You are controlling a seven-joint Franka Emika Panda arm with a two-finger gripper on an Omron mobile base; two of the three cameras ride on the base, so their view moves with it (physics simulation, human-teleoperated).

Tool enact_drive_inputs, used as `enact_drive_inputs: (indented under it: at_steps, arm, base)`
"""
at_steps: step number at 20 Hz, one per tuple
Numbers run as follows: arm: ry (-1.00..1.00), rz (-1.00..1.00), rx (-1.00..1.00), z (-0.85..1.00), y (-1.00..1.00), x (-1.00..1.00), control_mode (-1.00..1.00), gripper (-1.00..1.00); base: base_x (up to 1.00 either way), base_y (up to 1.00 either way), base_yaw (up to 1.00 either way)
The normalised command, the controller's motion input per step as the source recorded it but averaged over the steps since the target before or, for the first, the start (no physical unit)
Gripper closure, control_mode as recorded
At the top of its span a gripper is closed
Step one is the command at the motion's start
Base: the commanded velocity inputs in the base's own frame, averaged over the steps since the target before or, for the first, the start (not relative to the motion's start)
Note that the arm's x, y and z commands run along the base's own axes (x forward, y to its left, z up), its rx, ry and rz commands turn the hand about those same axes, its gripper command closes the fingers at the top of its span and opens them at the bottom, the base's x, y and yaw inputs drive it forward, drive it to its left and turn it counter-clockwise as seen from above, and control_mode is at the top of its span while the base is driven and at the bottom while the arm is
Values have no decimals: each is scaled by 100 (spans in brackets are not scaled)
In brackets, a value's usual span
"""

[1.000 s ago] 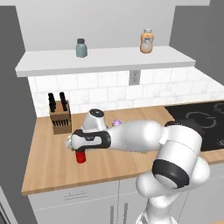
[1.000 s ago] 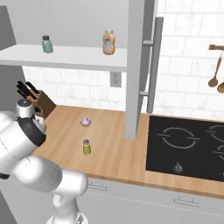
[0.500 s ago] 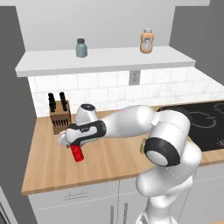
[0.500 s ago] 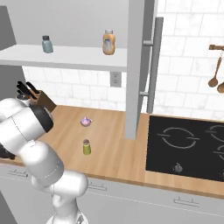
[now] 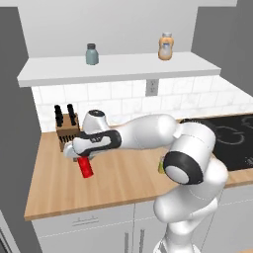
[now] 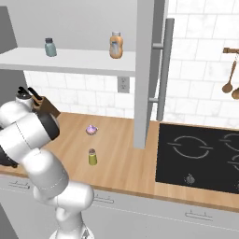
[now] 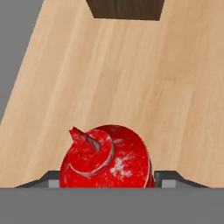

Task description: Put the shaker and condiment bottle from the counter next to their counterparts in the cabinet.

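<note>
The condiment bottle [image 5: 87, 167], red with a tapered nozzle, hangs tilted just above the counter [image 5: 123, 185] in front of the knife block. My gripper [image 5: 83, 157] is shut on it from above. Looking down the hand, the red bottle [image 7: 107, 157] sits between the two fingertips [image 7: 165, 176]. The olive-yellow shaker [image 6: 93, 157] stands mid-counter; in the left base view the shaker [image 5: 160, 166] is mostly hidden behind my arm. On the cabinet shelf [image 5: 118, 69] stand the grey-teal shaker [image 5: 92, 54] and, further right, the orange-tan bottle [image 5: 166, 46].
A knife block [image 5: 66, 129] stands against the tiled wall just behind the gripper. A small pink-purple item [image 6: 91, 129] lies on the counter behind the shaker. A black cooktop [image 6: 205, 156] is at the right, past a tall white panel [image 6: 145, 70]. Wooden spoons [image 6: 229, 84] hang on the far right wall.
The jaws have closed from wide open onto the red bottle. The bottle has risen a little off the counter and tilted. My arm's elbow has swung to the right.
</note>
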Motion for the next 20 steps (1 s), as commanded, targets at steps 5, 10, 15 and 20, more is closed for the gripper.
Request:
enact_drive_inputs:
  at_steps: [5,10,15,20]
  arm:
    - [-23,0,4,92,0,-11,-100,100]
    - [-15,0,0,14,0,-34,-100,100]
    - [-5,0,0,1,0,-2,-100,100]
    - [-5,0,2,25,-4,0,-100,100]
  base:
    - [0,0,0]
    - [0,0,0]
    - [0,0,0]
    - [0,0,0]
